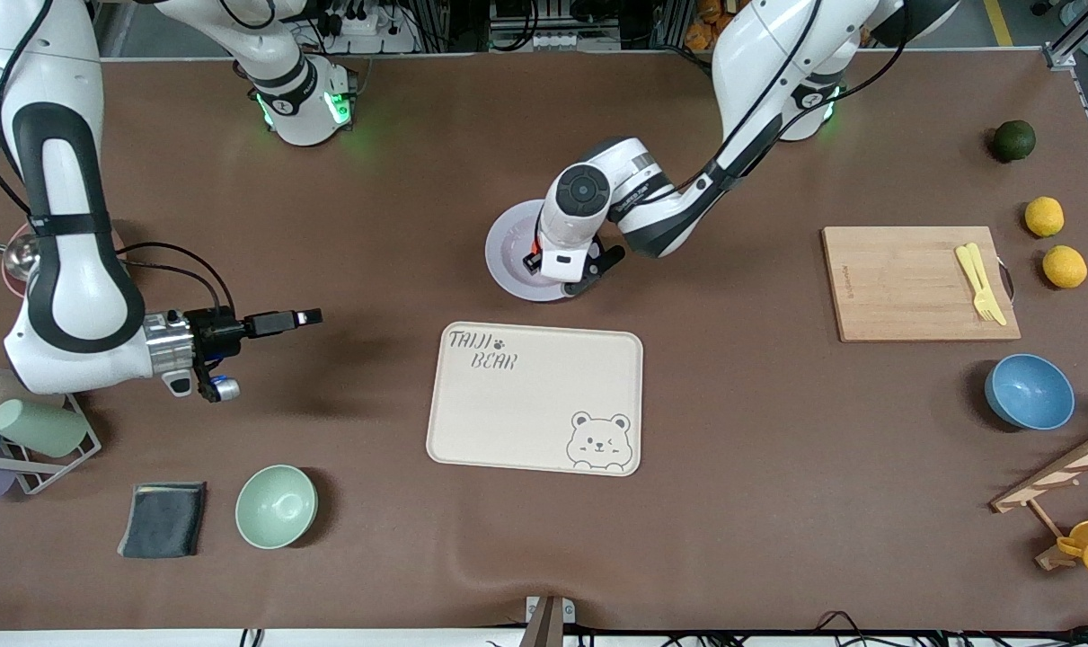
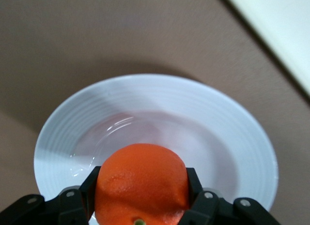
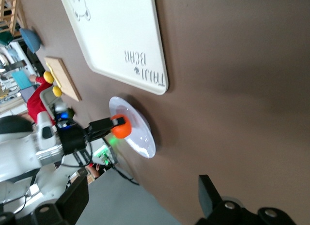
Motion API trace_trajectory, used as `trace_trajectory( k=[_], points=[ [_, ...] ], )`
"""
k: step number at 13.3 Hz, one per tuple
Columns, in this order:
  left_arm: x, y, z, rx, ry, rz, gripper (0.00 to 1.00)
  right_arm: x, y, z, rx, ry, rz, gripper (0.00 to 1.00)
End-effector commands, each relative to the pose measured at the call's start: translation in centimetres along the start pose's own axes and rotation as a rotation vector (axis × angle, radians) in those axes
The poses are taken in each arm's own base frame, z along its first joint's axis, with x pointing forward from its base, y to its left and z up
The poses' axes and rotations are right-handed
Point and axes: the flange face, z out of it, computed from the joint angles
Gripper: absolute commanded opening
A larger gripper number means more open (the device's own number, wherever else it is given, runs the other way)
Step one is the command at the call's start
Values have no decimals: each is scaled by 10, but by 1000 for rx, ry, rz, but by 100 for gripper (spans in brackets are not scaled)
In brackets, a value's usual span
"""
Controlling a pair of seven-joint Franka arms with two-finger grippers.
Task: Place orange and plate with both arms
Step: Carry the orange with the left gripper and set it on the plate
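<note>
The pale lavender plate [image 1: 508, 256] lies on the brown table, farther from the front camera than the cream bear tray [image 1: 526, 404]. My left gripper [image 1: 566, 272] is over the plate and shut on the orange [image 2: 141, 184], of which only a sliver [image 1: 535, 251] shows in the front view. In the left wrist view the orange sits between both fingers over the plate's [image 2: 160, 104] shallow centre; I cannot tell whether it touches. My right gripper [image 1: 292, 319] is open and empty, held slanting down over bare table toward the right arm's end. The right wrist view shows the plate [image 3: 140, 135] and the orange [image 3: 121, 127].
A wooden board [image 1: 903, 283] with a yellow fork [image 1: 979, 280], two lemons [image 1: 1044, 217], a dark green fruit [image 1: 1013, 140] and a blue bowl [image 1: 1029, 392] are at the left arm's end. A mint bowl [image 1: 276, 506], a dark cloth [image 1: 163, 518] and a cup rack [image 1: 31, 431] are at the right arm's end.
</note>
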Motion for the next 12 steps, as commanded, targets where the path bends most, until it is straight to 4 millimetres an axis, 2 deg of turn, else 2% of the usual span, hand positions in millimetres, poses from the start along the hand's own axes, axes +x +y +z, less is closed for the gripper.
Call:
trace_trajectory(
  k=[1,2,3,4,5,6,7,8,10,12],
  points=[
    [-9,6,6,3,16,-17,76,-4,3,13,28,-3,-13,100],
    [-8,9,0,-9,19,-18,100,-1,2,20,23,40,-45,100],
    [-1,12,-10,-27,40,-15,100,2,5,30,16,56,-75,100],
    [14,18,-27,-59,70,-23,100,5,7,36,45,77,-81,100],
    [22,22,-41,-81,78,-33,100,5,3,52,70,70,-82,100],
    [38,23,-68,-117,99,-48,100,6,-2,62,77,75,-82,100],
    [58,22,-91,-149,118,-72,100,8,1,68,64,86,-80,100],
    [74,21,-122,-192,154,-84,100,8,4,74,64,93,-88,100],
    [109,11,-175,-244,247,-88,100,6,4,88,102,91,-95,100],
    [147,-3,-216,-276,340,-75,100,7,4,107,103,103,-119,100]
  ],
)
